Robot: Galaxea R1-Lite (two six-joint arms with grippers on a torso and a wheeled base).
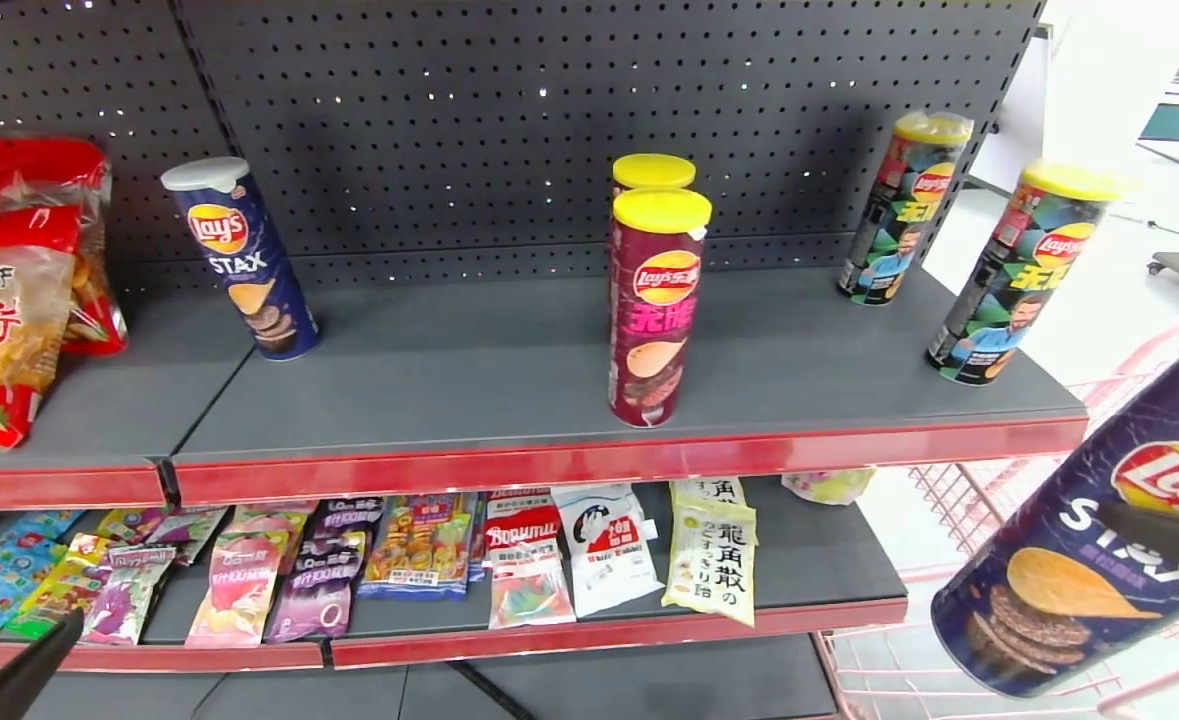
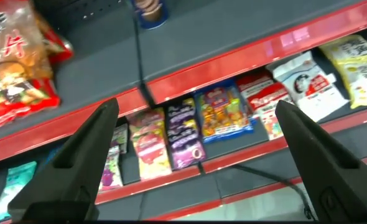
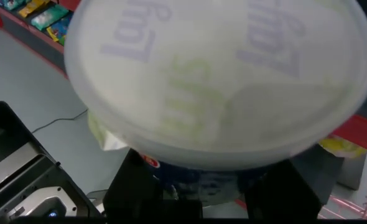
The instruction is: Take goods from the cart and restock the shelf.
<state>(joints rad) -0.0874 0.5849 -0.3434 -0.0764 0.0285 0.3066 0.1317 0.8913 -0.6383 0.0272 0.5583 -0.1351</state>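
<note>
Well, right gripper [image 1: 1159, 530]: clamped on tilted navy can [image 1: 1069, 580], near right, above pink cart [image 1: 949, 500].
Left gripper [image 2: 196, 124]: spread wide, low left.
Right wrist view: white lid [image 3: 221, 81] close up.

Matt grey shelf [image 1: 469, 340], glossy red edge strip [image 1: 589, 460] — blue can [image 1: 1034, 600] glossy with a smooth translucent plastic lid [image 3: 221, 74]; snack bags [image 1: 239, 580] shiny film.

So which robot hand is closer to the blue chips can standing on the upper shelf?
Left. The left gripper hangs open below and left of the blue can, by the candy shelf. The right gripper is far right, over the cart, holding a second blue can.
</note>
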